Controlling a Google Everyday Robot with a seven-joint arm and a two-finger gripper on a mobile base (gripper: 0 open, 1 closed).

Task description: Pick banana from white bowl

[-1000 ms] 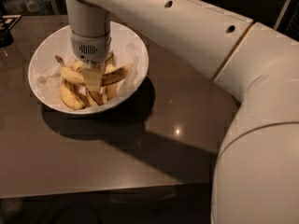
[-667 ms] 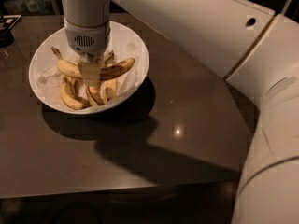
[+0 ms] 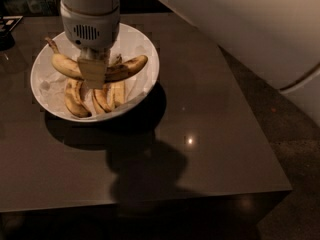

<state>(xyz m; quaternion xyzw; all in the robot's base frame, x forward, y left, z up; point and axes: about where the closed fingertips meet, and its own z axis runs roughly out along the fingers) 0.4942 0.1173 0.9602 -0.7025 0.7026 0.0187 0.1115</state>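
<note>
The white bowl (image 3: 146,48) stands at the back left of the dark table. The long banana (image 3: 129,67), yellow with dark streaks, lies crosswise in my gripper (image 3: 93,73), its dark stem pointing back left. It hangs level over the bowl, above the other fruit. The gripper comes straight down from above and its fingers are shut on the middle of the banana, hiding that part.
Several shorter bananas (image 3: 75,99) lie in the bottom of the bowl under the held one. The dark glossy table (image 3: 200,134) reaches to its right and front edges. My white arm (image 3: 250,29) fills the upper right. Dark objects sit at the far left edge.
The gripper has risen with the long banana, which now sits clear of the shorter bananas. The arm has swung higher and further to the right in the picture.
</note>
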